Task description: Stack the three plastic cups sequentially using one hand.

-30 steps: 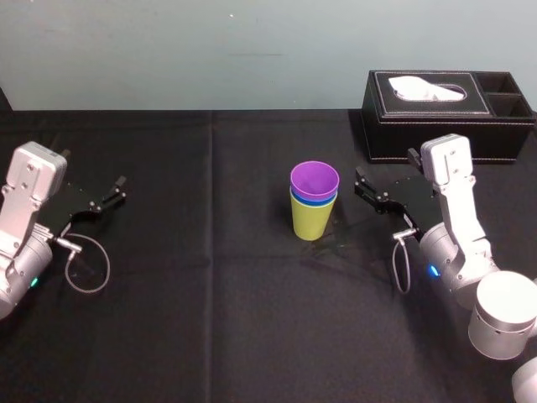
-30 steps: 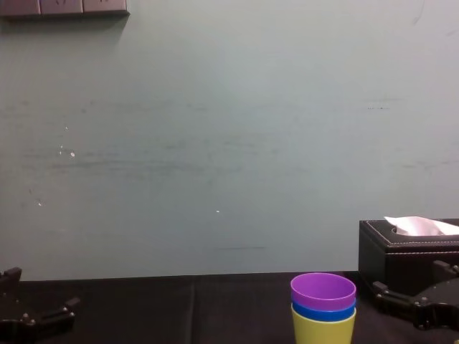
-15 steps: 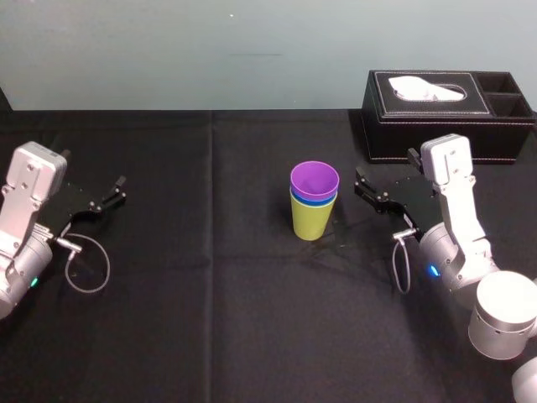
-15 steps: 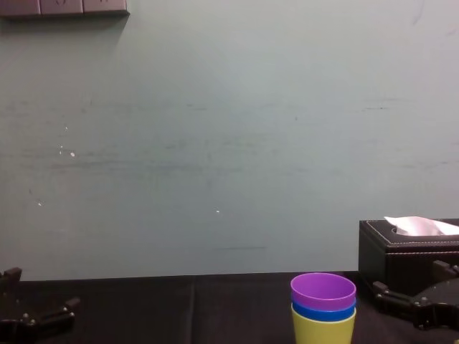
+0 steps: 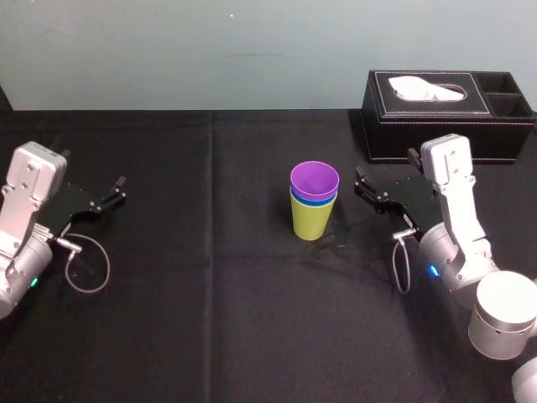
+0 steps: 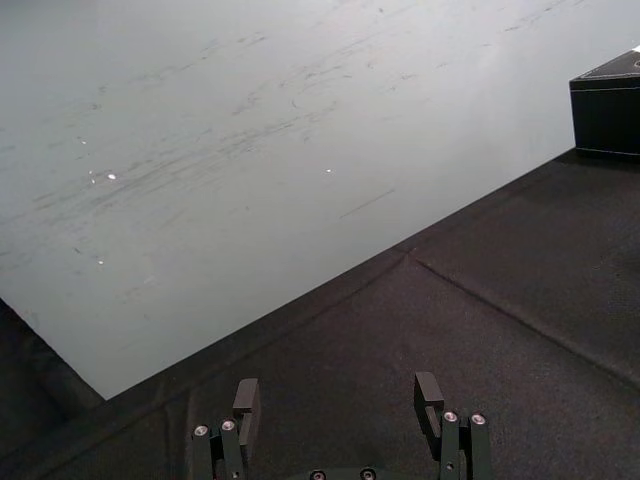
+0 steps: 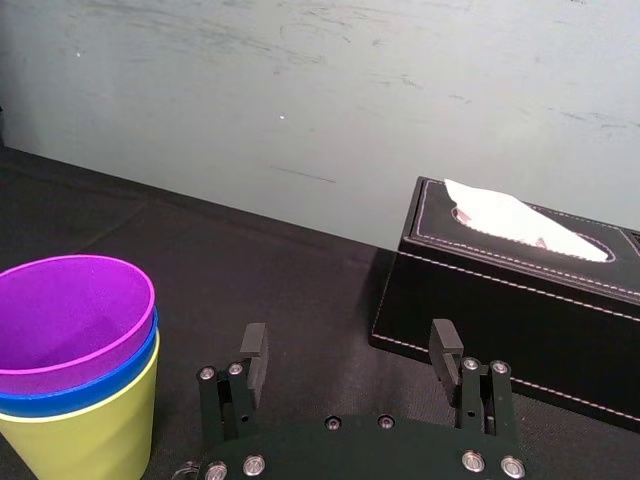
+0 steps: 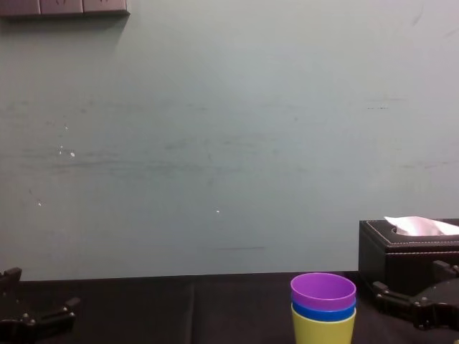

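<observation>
You're facing a table [image 5: 210,294], tissue box [image 5: 445,109] far right. The three cups [image 5: 315,206] are sitting nested mid-table, likely light, slick; pinch the rim. Right gripper [image 5: 360,185] is hovering beside them, left gripper [image 5: 118,190] idling far left, both jaws spread.

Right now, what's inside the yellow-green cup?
The blue cup sits nested in the yellow-green cup, and the purple cup nests inside the blue. Only the blue's rim shows; its inside and base are covered.
</observation>
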Motion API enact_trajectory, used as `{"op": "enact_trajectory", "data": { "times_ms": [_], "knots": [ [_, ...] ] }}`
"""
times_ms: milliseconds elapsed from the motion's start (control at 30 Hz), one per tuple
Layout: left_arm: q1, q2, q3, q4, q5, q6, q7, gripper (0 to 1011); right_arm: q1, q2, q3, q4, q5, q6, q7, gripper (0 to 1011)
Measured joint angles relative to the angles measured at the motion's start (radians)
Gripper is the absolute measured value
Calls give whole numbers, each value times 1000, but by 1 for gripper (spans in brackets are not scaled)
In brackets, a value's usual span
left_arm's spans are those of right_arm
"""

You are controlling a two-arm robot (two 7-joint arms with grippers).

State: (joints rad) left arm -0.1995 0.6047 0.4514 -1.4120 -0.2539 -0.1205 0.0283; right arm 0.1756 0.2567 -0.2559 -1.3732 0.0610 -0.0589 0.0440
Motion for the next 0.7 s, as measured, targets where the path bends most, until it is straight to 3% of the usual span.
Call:
{"op": "enact_trajectory", "data": {
  "times_ms": [700],
  "knots": [
    [0, 0, 0, 0, 0, 0, 0, 1011, 0, 0, 0, 0, 0, 0, 0, 1003]
  ]
}}
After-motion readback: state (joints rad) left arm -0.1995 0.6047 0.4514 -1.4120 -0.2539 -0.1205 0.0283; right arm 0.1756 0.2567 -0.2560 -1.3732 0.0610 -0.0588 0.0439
